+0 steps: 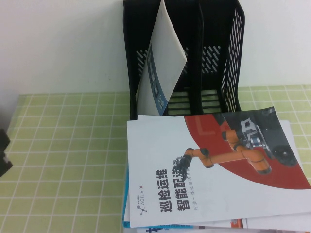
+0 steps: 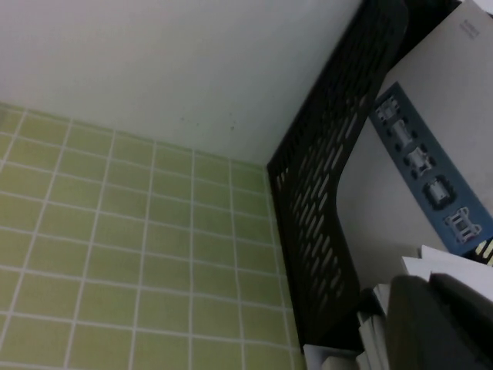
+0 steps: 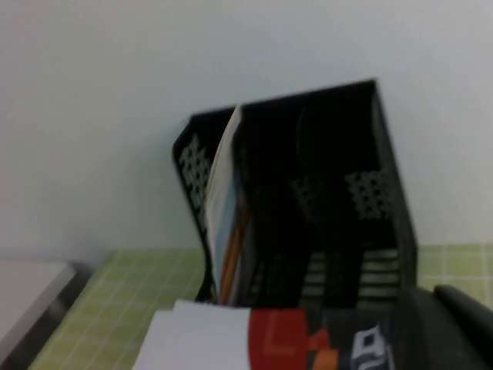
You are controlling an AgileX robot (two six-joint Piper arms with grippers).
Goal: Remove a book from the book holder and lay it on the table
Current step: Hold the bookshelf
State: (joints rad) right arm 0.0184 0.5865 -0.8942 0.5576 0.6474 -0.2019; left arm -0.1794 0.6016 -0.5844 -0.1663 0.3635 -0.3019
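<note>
**Book still in rack; extraction not started**

The table (image 1: 68, 160) carries the book holder (image 1: 228, 58) against the rear wall. A red-cover brochure (image 1: 214, 170) tops a stack in front. The book (image 1: 163, 63) leans tilted in the left compartment, white back outward. Left gripper (image 2: 439, 324) sits beside the rack's left wall; right gripper (image 3: 454, 324) faces it from the front. Both are closed. Everything remains to do.
</note>
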